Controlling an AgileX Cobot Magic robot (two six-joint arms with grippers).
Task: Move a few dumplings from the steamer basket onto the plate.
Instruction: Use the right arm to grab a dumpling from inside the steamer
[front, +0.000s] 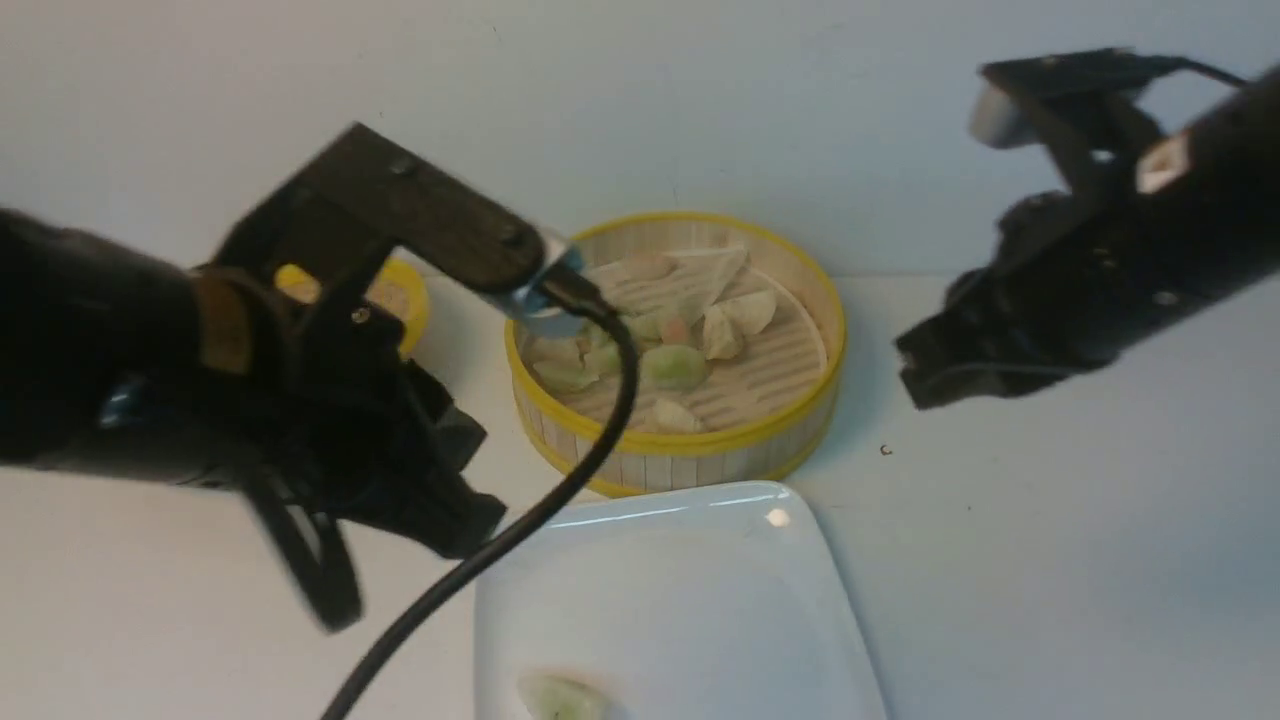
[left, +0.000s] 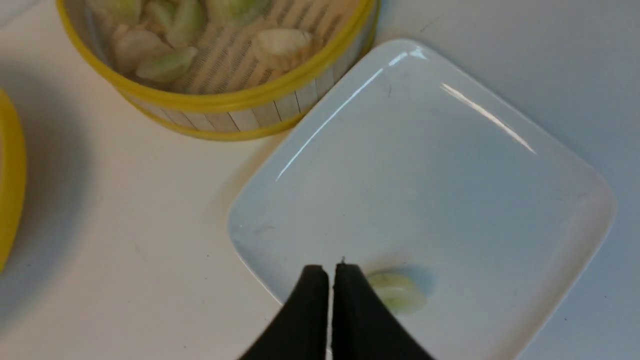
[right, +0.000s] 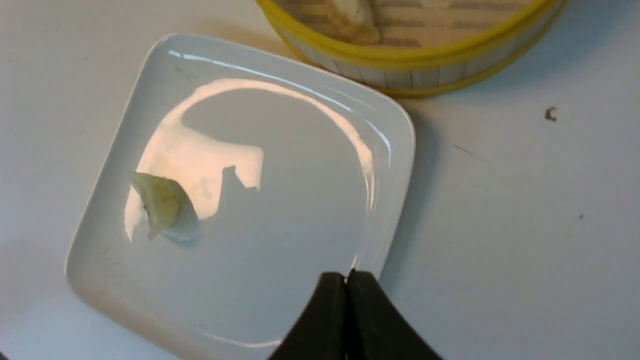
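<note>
Kid: Well, where are the dumplings (front: 675, 365)?

Pal: Most sit in the basket (front: 690, 462). They make a heap of green ones and pale ones on its slats. One green dumpling (left: 397, 294) lies alone on the plate (left: 450, 175), near the corner on the robot's side.

Kid: Where is the plate?

Pal: It is on the white surface (front: 1050, 560), right in front of the basket. Their edges are just beside each other. I cannot tell if they touch.

Kid: What about the left tool (left: 330, 274)?

Pal: Its jaws are pressed together, with nothing between them. It hangs up over the plate's left edge. In its wrist view, the tip shows close to the green dumpling.

Kid: And the right tool (right: 346, 278)?

Pal: That one is closed too, and empty. It hangs in the air to the right of the basket.

Kid: Anything else?

Pal: A yellow-rimmed lid (front: 412, 300) peeks out behind the left arm, left of the basket.
</note>
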